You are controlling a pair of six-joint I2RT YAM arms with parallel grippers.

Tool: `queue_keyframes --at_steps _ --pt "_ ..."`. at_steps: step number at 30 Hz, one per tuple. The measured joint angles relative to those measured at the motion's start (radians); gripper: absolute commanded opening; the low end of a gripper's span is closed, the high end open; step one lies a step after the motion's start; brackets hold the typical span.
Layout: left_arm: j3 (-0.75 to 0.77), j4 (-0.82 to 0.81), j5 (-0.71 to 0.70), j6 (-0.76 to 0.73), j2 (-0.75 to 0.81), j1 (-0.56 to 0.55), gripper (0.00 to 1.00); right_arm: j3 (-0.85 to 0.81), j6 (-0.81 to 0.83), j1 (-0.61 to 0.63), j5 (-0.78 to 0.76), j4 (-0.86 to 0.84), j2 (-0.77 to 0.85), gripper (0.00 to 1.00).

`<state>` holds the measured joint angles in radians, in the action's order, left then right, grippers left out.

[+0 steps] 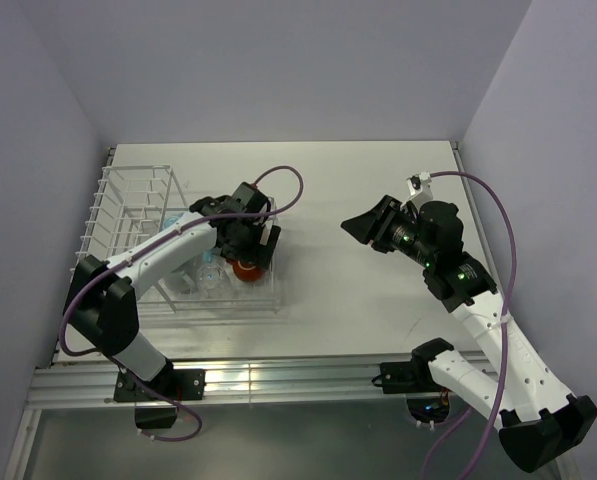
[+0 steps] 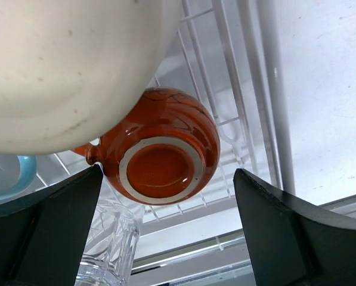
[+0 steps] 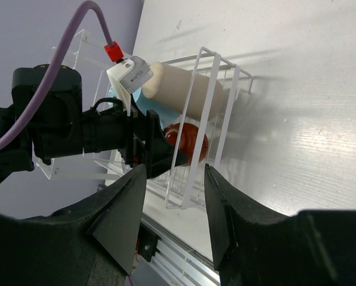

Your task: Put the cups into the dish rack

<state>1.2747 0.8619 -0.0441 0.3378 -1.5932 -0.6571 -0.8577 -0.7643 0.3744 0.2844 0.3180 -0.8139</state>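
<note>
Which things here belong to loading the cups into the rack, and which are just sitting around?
Part of the job:
- dish rack
- red-orange cup, upside down in the rack
- cream cup
- light blue cup
- pale grey cup
- left pincer, open over the red-orange cup

Just there:
- clear glass by the cups
- right pincer, open and empty

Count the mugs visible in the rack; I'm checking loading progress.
4: a red-orange mug lies bottom-up near the right side of the rack, a cream mug is beside it, a light blue mug is further left, and a pale grey mug is left of the clear glass. The left arm may hide more.
</note>
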Motion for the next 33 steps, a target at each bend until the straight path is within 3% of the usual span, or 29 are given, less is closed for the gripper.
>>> queue_keyframes --at_steps 20,26,28,29,33 --pt "0.187 0.093 -0.074 0.030 0.101 -0.018 0.99 0.000 0.019 0.000 -0.009 0.013 -0.001 0.55" --pt "0.250 0.077 -0.105 0.046 0.278 -0.035 0.99 -0.017 0.056 0.000 -0.037 0.057 0.032 0.69" --pt "0.250 0.058 -0.105 0.046 0.357 -0.036 0.99 -0.040 0.078 0.000 -0.061 0.087 0.060 0.84" --pt "0.250 0.046 -0.105 0.046 0.394 -0.036 0.99 -0.049 0.087 0.000 -0.074 0.095 0.077 0.99" --pt "0.249 -0.005 -0.103 0.046 0.493 -0.037 0.99 -0.066 0.125 -0.001 -0.148 0.116 0.192 1.00"
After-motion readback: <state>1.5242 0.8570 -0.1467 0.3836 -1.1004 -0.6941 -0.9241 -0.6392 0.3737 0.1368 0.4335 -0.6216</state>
